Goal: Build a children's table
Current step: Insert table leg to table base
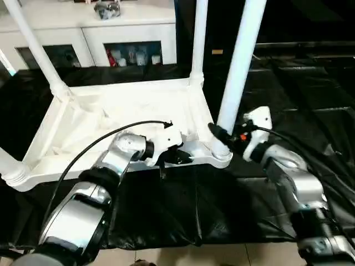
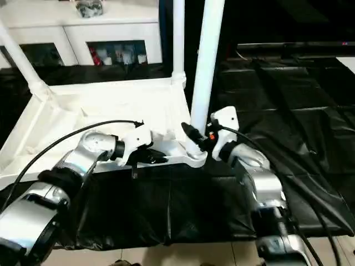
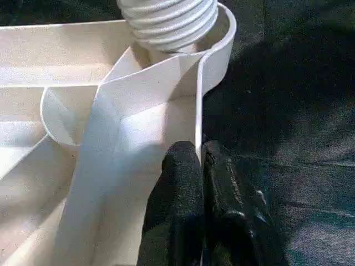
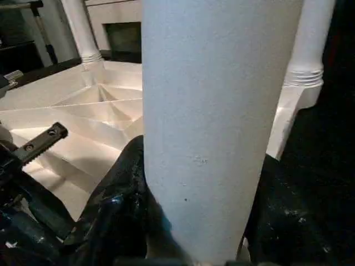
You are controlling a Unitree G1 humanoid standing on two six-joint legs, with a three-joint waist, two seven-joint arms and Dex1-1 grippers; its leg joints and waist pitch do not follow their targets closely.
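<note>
Black sheet (image 1: pixel 166 210) covers work table, seemingly.

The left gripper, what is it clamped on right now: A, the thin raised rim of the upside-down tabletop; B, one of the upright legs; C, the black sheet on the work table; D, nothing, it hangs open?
A: in the left wrist view the two black fingers pinch the tabletop's thin white rim near the corner socket, while the right gripper holds the leg.
</note>
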